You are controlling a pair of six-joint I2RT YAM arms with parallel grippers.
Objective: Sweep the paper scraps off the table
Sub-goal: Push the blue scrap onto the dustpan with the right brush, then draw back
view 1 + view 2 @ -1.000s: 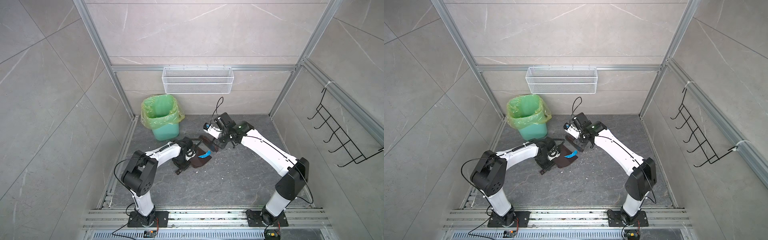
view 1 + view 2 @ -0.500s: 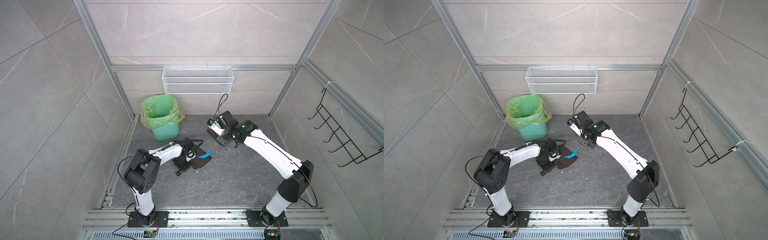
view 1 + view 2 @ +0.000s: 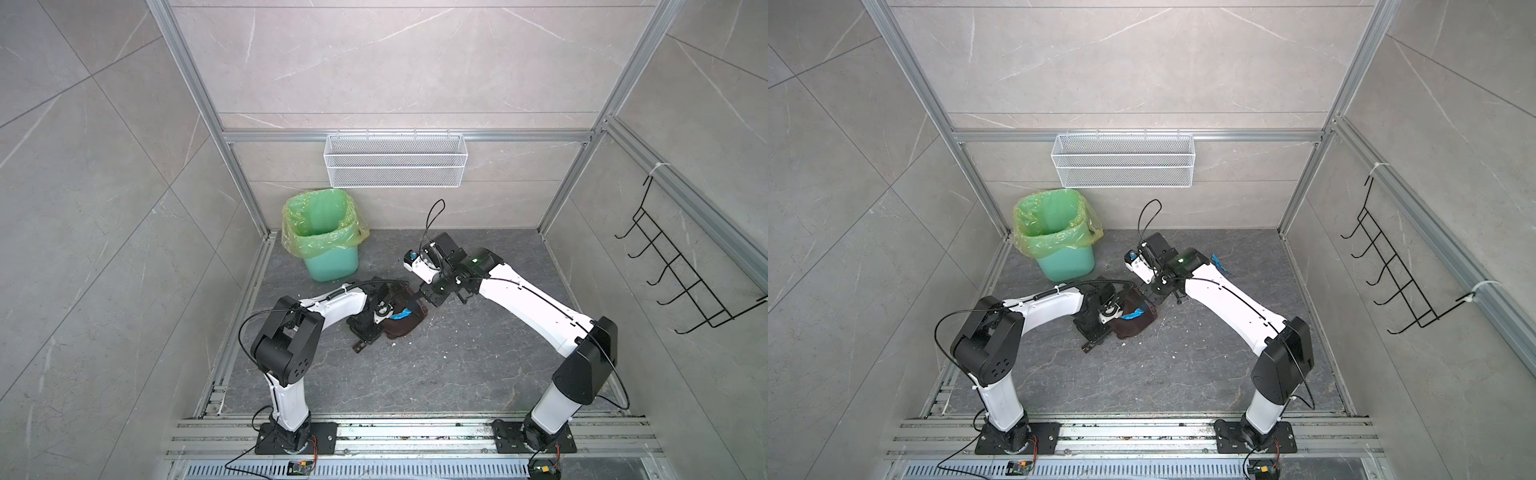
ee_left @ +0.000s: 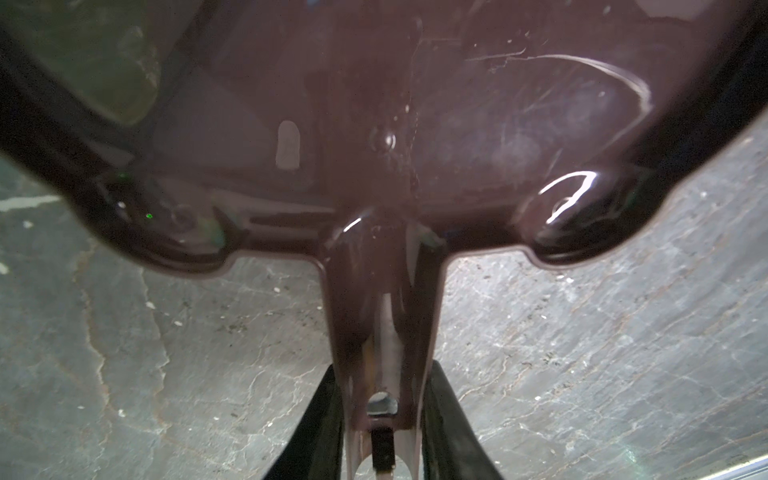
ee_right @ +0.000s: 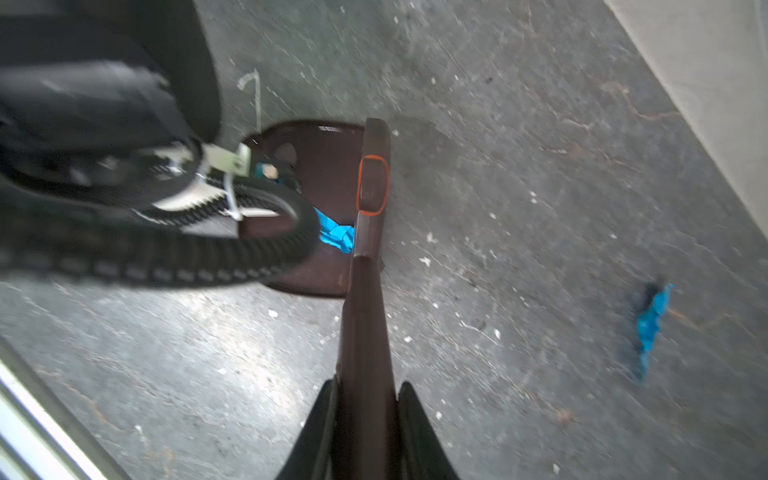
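Dark grey stone table (image 3: pixel 457 374) inside pale grey tiled walls, with two blue paper scraps in view.
One blue scrap (image 5: pixel 336 237) lay inside the dark brown dustpan (image 3: pixel 1138 328), close to its open edge; the other blue scrap (image 5: pixel 650 328) lay on the bare table, well apart from the pan, behind the right arm toward the back wall. Tiny white crumbs were scattered around. The brown brush (image 5: pixel 371 187) with an orange ring lay along the mouth of the dustpan, just beside the first scrap. The right gripper (image 5: pixel 365 390) was closed tightly on the brush handle, and the left gripper (image 4: pixel 382 374) was closed on the dustpan handle. A green bin (image 3: pixel 328 241) with a liner stood near the pan at the back left; a white wire basket (image 3: pixel 395 166) hung on the back wall.
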